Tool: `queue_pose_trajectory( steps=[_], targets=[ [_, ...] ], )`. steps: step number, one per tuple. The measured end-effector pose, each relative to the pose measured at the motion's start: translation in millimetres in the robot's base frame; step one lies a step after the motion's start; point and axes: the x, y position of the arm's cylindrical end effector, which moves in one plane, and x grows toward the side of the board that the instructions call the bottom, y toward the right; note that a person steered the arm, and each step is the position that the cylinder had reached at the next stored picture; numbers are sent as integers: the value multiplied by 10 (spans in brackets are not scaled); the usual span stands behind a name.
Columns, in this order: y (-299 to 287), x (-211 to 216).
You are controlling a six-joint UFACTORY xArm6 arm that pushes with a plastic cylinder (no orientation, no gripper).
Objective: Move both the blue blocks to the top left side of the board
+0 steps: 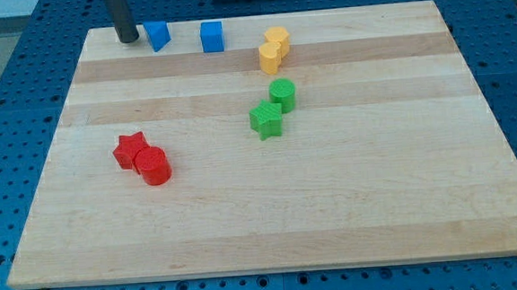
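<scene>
Two blue blocks sit near the board's top edge. The left blue block (157,35) is a tilted wedge-like shape; the right one is a blue cube (212,36). They stand apart by about a block's width. My tip (127,39) rests on the board at the top left, just to the left of the left blue block, close to it with a thin gap.
Two yellow blocks (273,50) touch each other right of the blue cube. A green cylinder (282,94) and green star (265,119) sit at the centre. A red star (130,150) and red cylinder (154,166) sit at the left. The wooden board (379,201) lies on a blue perforated table.
</scene>
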Motion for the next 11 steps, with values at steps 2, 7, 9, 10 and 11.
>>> queue_pose_trajectory(
  steps=[2,7,9,10,11],
  targets=[
    [412,52],
    [1688,830],
    [1764,349],
    [1777,170],
    [1651,260]
  ],
)
